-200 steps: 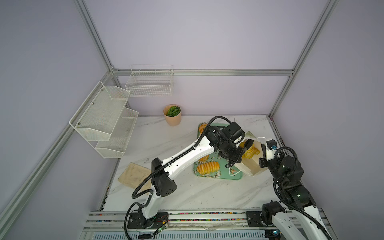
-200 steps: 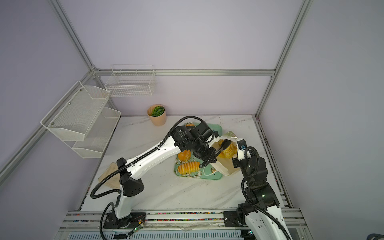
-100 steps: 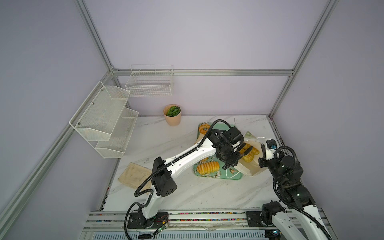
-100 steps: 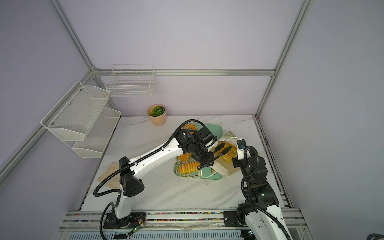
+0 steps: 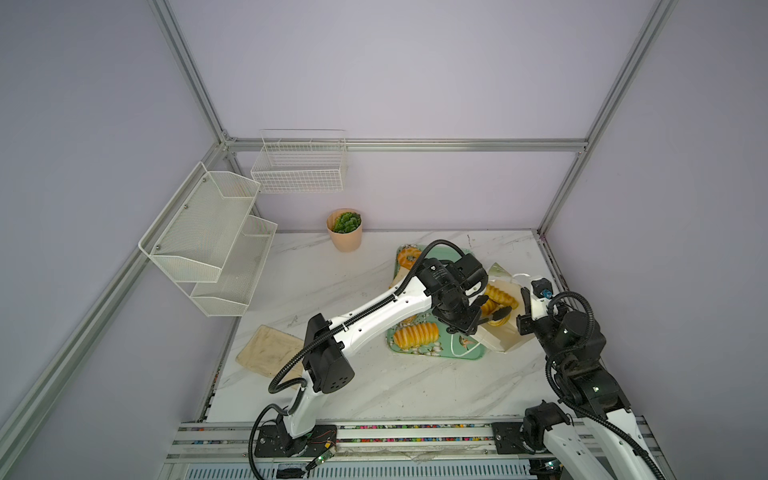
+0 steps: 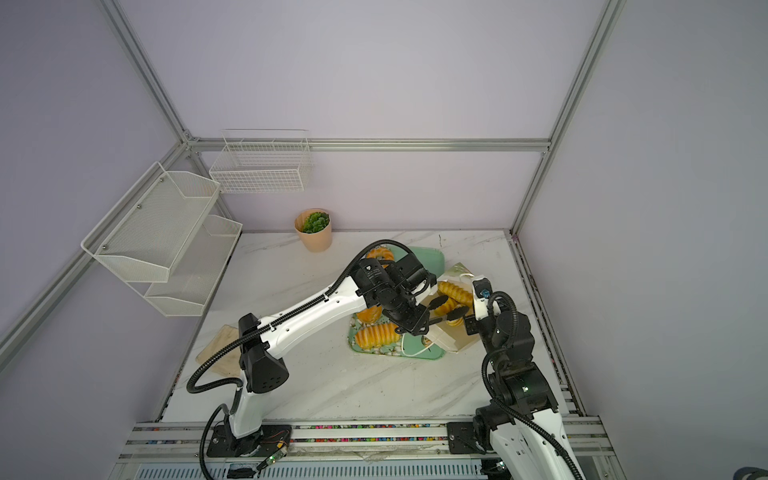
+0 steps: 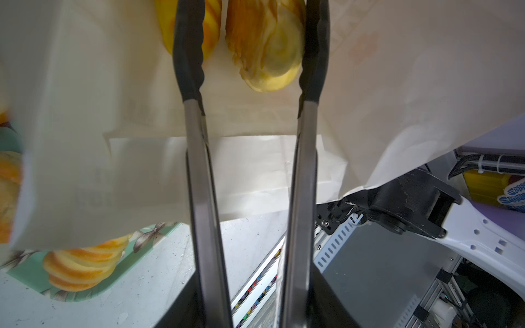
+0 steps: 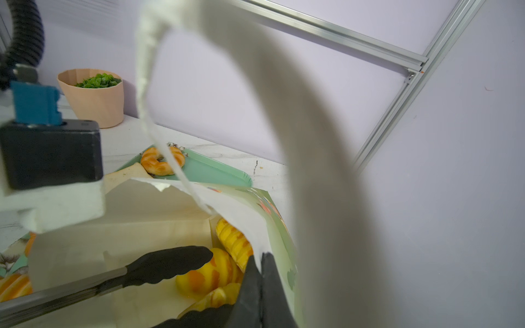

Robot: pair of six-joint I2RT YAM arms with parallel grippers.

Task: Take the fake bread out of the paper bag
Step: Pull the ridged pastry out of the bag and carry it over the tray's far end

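Note:
The white paper bag (image 5: 505, 338) (image 6: 451, 338) lies on its side at the right, its mouth over the green tray (image 5: 457, 353). My right gripper (image 8: 260, 272) (image 5: 524, 299) is shut on the bag's upper edge and holds the mouth up. My left gripper (image 5: 498, 304) (image 6: 454, 304) (image 7: 251, 28) reaches inside, open, and its long black-tipped fingers (image 8: 170, 264) straddle a pointed piece of fake bread (image 7: 267, 48) (image 8: 210, 272). A ridged loaf (image 5: 500, 293) (image 8: 234, 241) lies beside it in the bag. On the tray sit another ridged loaf (image 5: 415, 334), a donut (image 8: 162, 163) and a toast slice (image 8: 125, 174).
A peach plant pot (image 5: 345, 230) stands at the back. A beige cloth (image 5: 270, 351) lies at the front left. A mesh shelf (image 5: 208, 237) and a wire basket (image 5: 299, 166) hang on the walls. The bag's cord handle (image 8: 298, 142) loops close before the right wrist camera.
My left gripper has dropped into the bag's mouth, and its fingers have spread apart. The right gripper has kept its hold on the bag's edge.

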